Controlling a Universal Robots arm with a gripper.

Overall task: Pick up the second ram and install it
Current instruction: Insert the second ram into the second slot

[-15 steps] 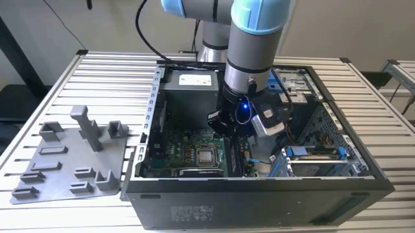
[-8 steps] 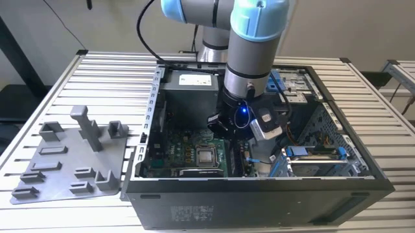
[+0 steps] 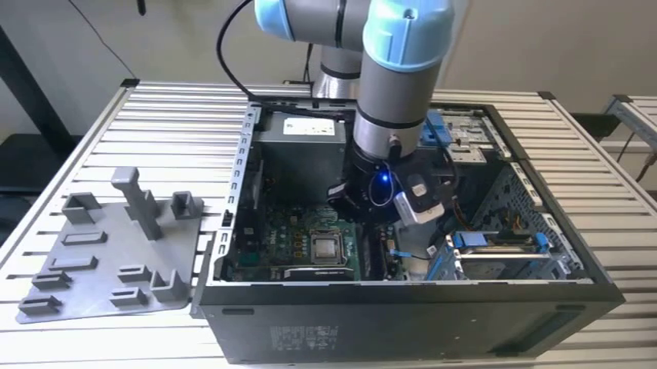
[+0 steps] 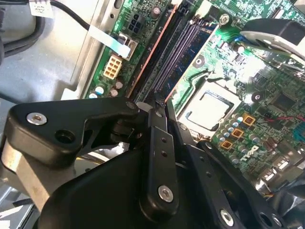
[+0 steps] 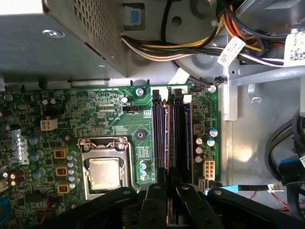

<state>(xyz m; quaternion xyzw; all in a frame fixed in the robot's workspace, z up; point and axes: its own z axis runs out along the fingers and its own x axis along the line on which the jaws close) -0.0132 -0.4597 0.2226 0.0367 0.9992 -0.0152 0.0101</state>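
Observation:
My gripper is down inside the open computer case, at the near end of the long black slots of the green circuit board. In both wrist views its black fingers stand almost together. A thin brownish edge shows between them, the second ram held on edge and in line with the slots. The gripper hides the rest of the stick. The gripper tips sit just above the slot ends.
The processor socket lies beside the slots. A perforated metal box and a bundle of cables sit past the board's far edge. The black case walls surround the arm. The grey fixture plate with upright posts lies at the exterior view's left.

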